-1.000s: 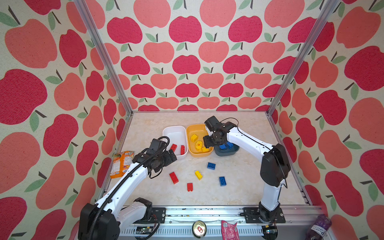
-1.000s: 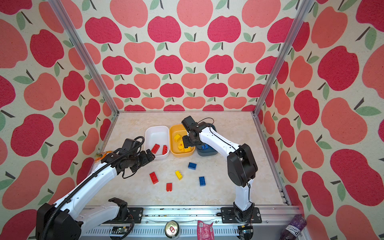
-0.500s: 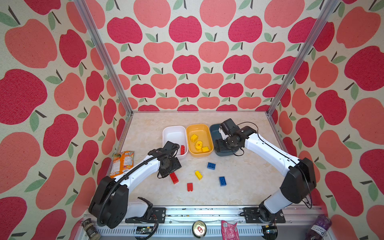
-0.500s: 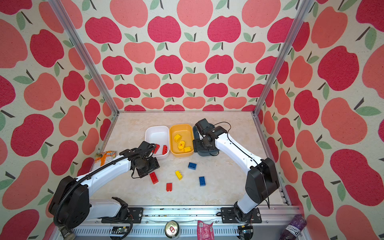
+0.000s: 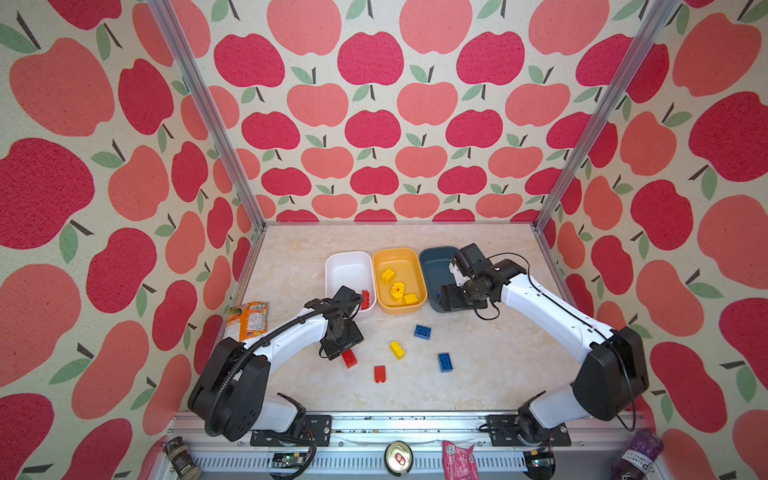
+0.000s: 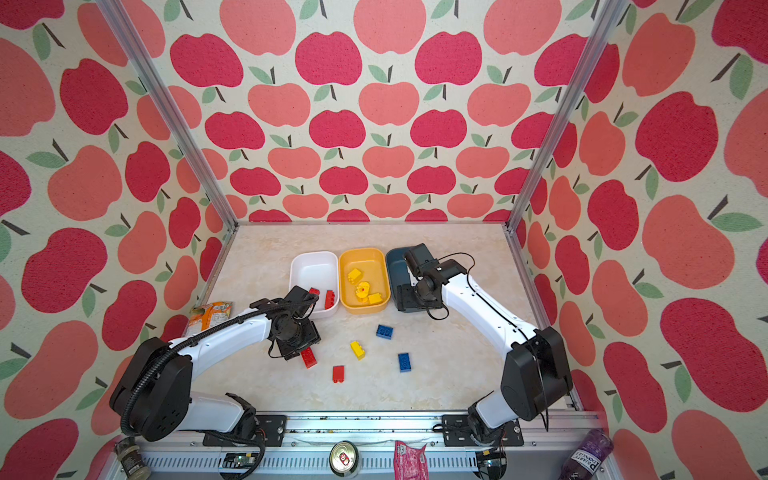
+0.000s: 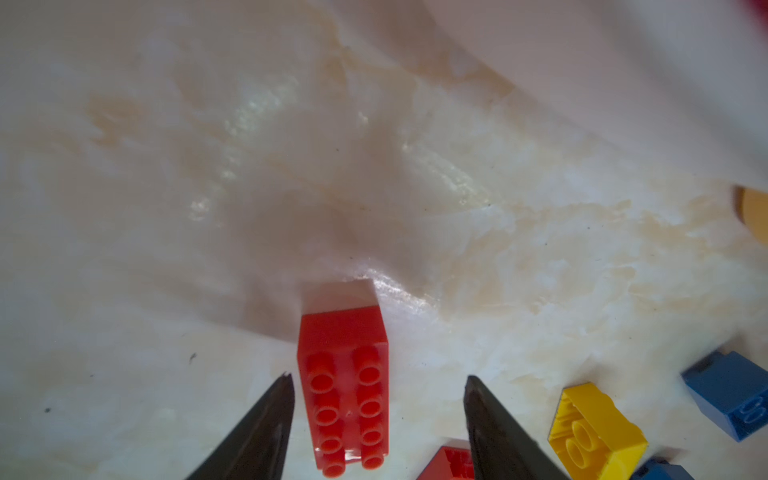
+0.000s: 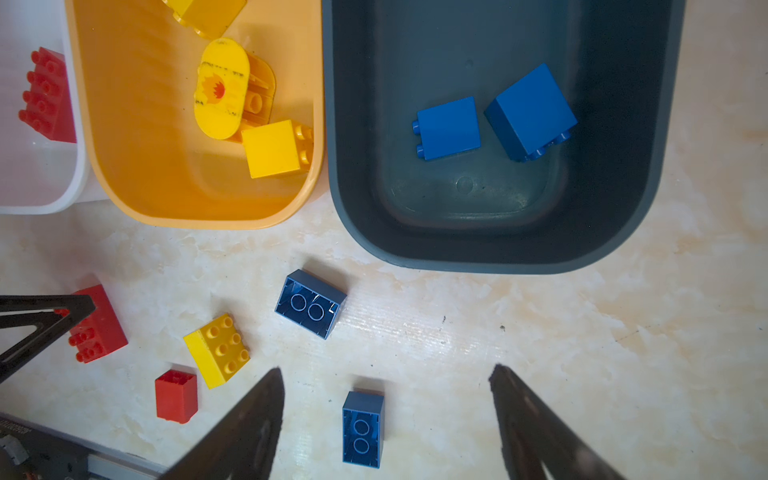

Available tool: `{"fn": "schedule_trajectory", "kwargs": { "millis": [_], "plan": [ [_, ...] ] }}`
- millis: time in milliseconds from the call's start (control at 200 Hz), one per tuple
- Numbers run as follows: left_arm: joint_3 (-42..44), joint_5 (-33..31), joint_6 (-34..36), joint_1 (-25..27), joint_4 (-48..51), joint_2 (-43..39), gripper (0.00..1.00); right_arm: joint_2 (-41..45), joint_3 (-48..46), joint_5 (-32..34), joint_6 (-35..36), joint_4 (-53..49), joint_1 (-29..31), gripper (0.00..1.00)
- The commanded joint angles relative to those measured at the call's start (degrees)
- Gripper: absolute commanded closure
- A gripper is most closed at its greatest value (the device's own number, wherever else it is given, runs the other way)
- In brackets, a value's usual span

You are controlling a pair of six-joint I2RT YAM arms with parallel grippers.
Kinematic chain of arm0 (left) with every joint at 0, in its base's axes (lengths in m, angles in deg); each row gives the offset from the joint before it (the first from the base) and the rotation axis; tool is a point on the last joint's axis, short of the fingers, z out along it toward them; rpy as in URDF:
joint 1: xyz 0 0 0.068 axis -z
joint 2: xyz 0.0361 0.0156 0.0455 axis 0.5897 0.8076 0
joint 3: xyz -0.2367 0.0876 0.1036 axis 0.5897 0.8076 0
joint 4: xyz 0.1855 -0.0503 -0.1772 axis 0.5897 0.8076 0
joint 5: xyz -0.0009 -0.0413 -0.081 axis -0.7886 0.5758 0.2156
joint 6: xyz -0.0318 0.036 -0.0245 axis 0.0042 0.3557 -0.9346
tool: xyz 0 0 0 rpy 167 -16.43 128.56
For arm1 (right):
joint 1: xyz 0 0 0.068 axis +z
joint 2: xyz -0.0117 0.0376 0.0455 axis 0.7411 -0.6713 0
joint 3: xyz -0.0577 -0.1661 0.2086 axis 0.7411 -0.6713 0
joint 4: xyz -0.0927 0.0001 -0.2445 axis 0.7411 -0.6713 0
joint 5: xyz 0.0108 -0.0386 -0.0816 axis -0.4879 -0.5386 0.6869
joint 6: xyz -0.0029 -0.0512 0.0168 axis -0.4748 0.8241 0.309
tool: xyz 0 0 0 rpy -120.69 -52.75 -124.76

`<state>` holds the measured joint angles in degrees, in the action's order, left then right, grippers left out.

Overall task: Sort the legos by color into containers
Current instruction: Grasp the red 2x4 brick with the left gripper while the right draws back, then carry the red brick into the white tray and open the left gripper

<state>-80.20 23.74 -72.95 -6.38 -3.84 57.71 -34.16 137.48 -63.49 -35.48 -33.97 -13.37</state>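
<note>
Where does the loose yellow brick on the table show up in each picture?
Top view: yellow brick just right of the long red brick.
Top view: same spot, yellow brick nearer us than the yellow-orange tub.
Left wrist view: yellow brick between a black finger and an upturned blue brick.
Right wrist view: yellow brick between the long red brick and that blue brick.
Shared landmark: the long red brick.

The left fingers [image 7: 270,424] have dropped toward 6 o'clock, from beside the white tub [image 5: 332,266] to the desk [image 5: 490,374], and now straddle the long red brick [image 7: 344,386]. The right fingers [image 8: 249,424] have drawn toward 4 o'clock, from the yellow tub [image 5: 395,252] to the blue tub [image 5: 432,257].
</note>
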Motion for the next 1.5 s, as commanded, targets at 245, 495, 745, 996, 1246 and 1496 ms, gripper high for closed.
{"fn": "schedule_trajectory", "kwargs": {
  "millis": [245, 495, 745, 996, 1246, 1496],
  "plan": [
    [0.8, 1.2, -0.5, 0.4, -0.3, 4.1, 0.52, 1.7, -2.1, -1.1, -1.7, 0.7, -0.9, 0.20],
    [-0.5, 0.6, 0.6, 0.4, 1.0, 3.7, 0.70, 1.1, -2.5, -1.7, -2.5, 1.4, -0.9, 0.21],
    [-3.8, -1.0, 2.7, 0.6, 4.1, -0.3, 0.79, 2.1, -3.4, -2.5, -3.9, 1.9, -1.0, 0.18],
    [-13.2, -4.5, 7.5, 0.9, 9.5, -1.5, 0.83, 5.6, -7.9, -4.1, -7.0, 4.0, -0.9, 0.07],
    [-26.1, -7.3, 14.7, -0.6, 10.8, 4.5, 0.84, 10.9, -13.1, -4.1, -10.7, 6.0, -0.6, 0.03],
    [-36.3, -5.1, 22.6, -5.2, 8.3, 14.7, 0.84, 15.2, -15.7, -2.6, -13.2, 6.5, 0.6, 0.03]
  ]
}}
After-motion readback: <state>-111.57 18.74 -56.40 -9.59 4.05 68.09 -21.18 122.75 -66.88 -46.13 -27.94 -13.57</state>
